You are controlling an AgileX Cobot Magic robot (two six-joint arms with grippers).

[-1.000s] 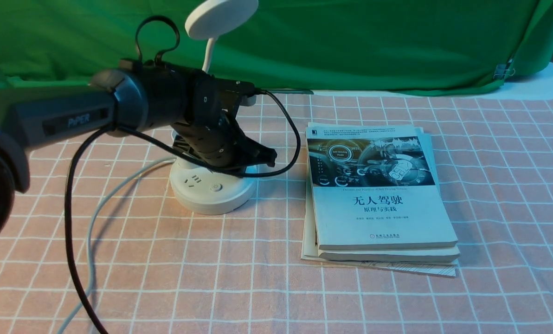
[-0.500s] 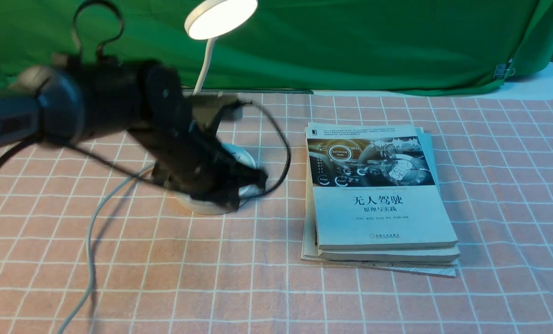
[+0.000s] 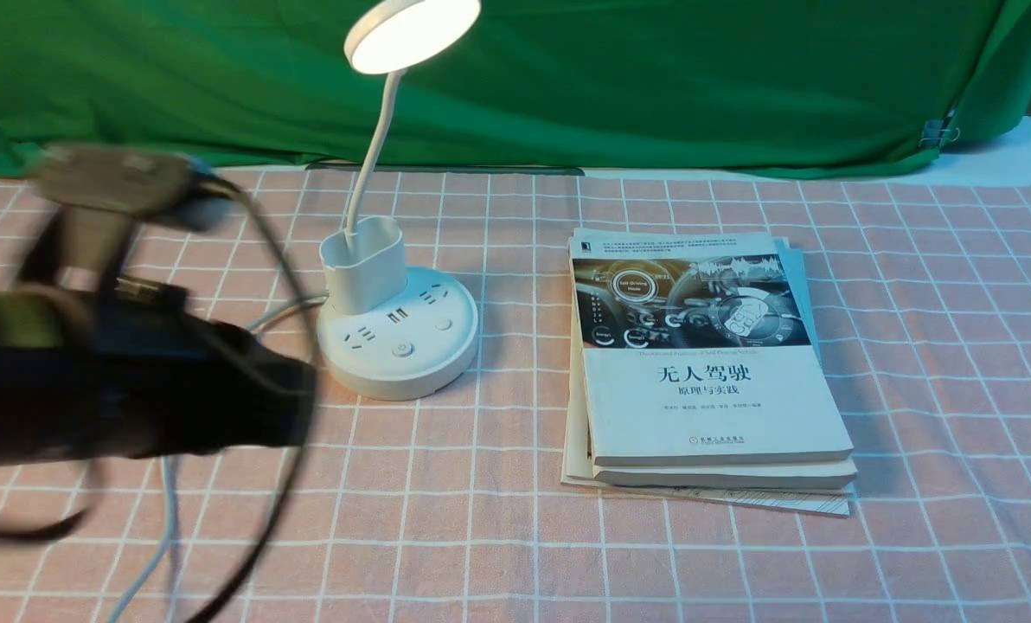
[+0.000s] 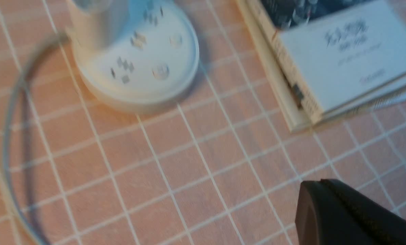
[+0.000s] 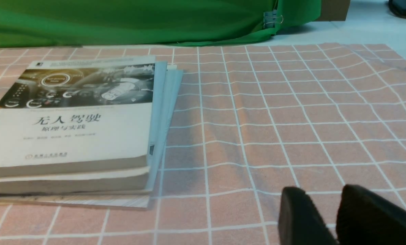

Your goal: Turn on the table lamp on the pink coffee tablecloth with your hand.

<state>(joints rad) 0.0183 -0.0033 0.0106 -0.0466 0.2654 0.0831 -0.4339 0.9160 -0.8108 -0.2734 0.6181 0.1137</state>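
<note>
On the salmon-pink cloth with thin white grid (image 3: pixel 515 536): white disc-headed table lamp (image 3: pixel 397 333), lit, left of the stacked books (image 3: pixel 714 407). Bendy neck's long axis runs upward, leaning right; disc face points down-right. Black left gripper (image 4: pixel 325 190) apart from it; pressed together. Black right gripper (image 5: pixel 320 211) slightly spread.

The table lamp (image 3: pixel 399 346) looks smooth matt plastic, the pink coffee tablecloth (image 3: pixel 498 536) softly creased cloth.

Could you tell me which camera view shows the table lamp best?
The front view: the table lamp shows lit head, neck and base. The left wrist view shows only its blurred base and part of the cup holder; the right wrist view shows none.
</note>
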